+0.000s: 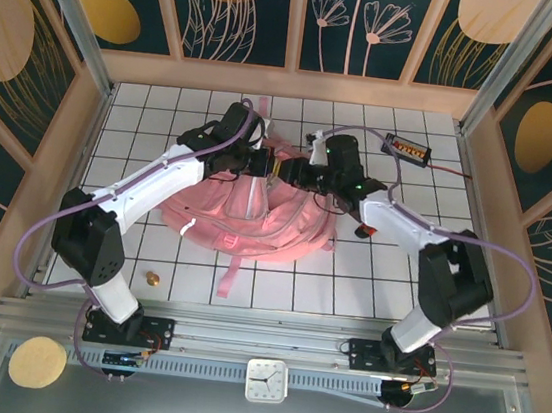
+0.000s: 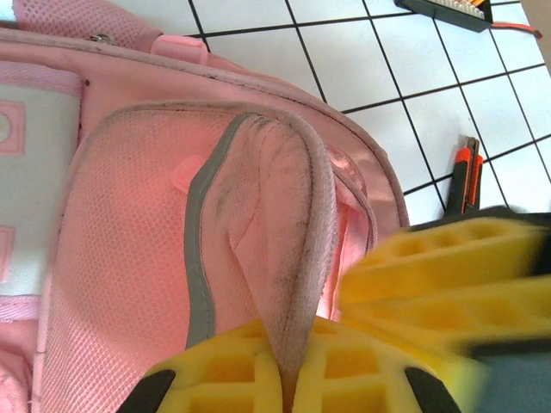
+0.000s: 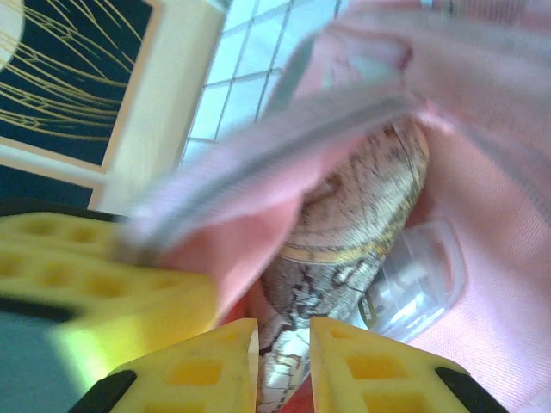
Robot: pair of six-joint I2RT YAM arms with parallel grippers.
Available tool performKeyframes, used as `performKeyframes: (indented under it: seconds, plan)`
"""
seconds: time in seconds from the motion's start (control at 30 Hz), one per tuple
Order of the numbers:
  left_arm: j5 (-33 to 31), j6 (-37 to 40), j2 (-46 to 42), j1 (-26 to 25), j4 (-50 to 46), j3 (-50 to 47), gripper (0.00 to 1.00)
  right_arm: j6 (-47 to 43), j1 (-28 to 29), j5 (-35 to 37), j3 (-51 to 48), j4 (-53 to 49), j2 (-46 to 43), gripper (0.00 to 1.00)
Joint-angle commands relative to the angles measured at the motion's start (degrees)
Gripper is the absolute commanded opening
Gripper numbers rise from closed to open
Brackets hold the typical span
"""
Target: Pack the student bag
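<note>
Now, left jaws tight on student bag [image 2: 129, 258] fold; right jaws' grip unclear.

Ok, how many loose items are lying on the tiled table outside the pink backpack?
3: a small brass-coloured piece at the near left, a black box with orange buttons at the far right, and a black-and-orange item just right of the backpack, which may hide more.

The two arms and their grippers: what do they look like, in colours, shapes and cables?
The left arm and the right arm both have white link shells and black joint housings. A lilac cable loops along each. Their bases are black. The left gripper and the right gripper have yellow fingers with rectangular cut-outs.
</note>
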Motion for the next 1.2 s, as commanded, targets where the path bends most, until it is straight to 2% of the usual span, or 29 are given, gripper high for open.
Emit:
performKeyframes:
  seconds: [0.0,0.03,0.07,0.1,0.23,0.3,0.33,0.43,0.5,0.6,0.67,0.73,0.87,0.97,1.17]
  plan:
    - [3.05,-1.05,0.95,0.56,6.54,-0.02,0.0,-6.88,-0.26,8.74,-2.7,0.35,-12.15,0.26]
    - [3.83,-1.79,1.19,0.56,7.4,-0.51,0.0,-7.59,-0.28,10.36,-4.07,0.1,-14.49,0.27]
    - [4.94,-2.66,1.33,0.56,8.36,-1.06,0.06,-8.11,-0.28,11.49,-5.39,-0.54,-16.81,0.27]
    - [6.3,-3.52,1.33,0.56,9.49,-1.63,0.19,-8.13,-2.13,12.19,-6.54,-1.74,-18.72,0.31]
    - [8.6,-6.35,0.24,0.56,11.54,-3.45,0.63,-7.67,-5.37,9.09,-9.17,-5.9,-23.26,0.31]
    - [7.87,-8.08,-1.88,0.56,10.25,-3.7,0.83,-8.27,-5.46,7.86,-10.15,-7.46,-24.57,0.34]
    - [7.63,-9.16,-2.97,0.58,9.4,-3.7,0.9,-8.66,-5.47,7.23,-10.34,-8.25,-24.82,0.36]
    - [6.32,-17.48,-7.45,0.54,5.22,-5.98,0.91,-10.0,-5.21,5.28,-10.25,-12.01,-23.94,0.35]
    - [6.22,-26.7,-11.81,0.56,3.72,-11.36,0.91,-10.39,-4.23,4.2,-10.26,-13.77,-22.94,0.33]
    - [5.91,-40.01,-21.69,0.63,8.76,-24.19,0.91,-11.99,-1.47,2.76,-9.6,-16.35,-20.34,0.36]
    - [5.16,-46.19,-27.93,1.86,11.03,-31.46,0.9,-12.65,0.81,3.32,-9.68,-17.32,-18.73,0.39]
    - [6.34,-53.48,-33.01,3.41,16.15,-39.17,0.89,-12.27,2.5,3.88,-10.18,-16.78,-17.67,0.39]
    - [6.21,-70.84,-38.71,2.83,36.48,-56.33,0.83,-11.12,4.02,2.79,-10.61,-13.87,-15.9,0.41]
    - [2.87,-73.12,-37.24,2.41,42.09,-58.4,0.8,-11.03,4.54,1.68,-10.3,-13.07,-14.96,0.41]
    - [1.08,-73.06,-29.49,1.41,47.2,-54.69,0.76,-12.06,4.93,0.37,-9.6,-13.3,-14.15,0.41]
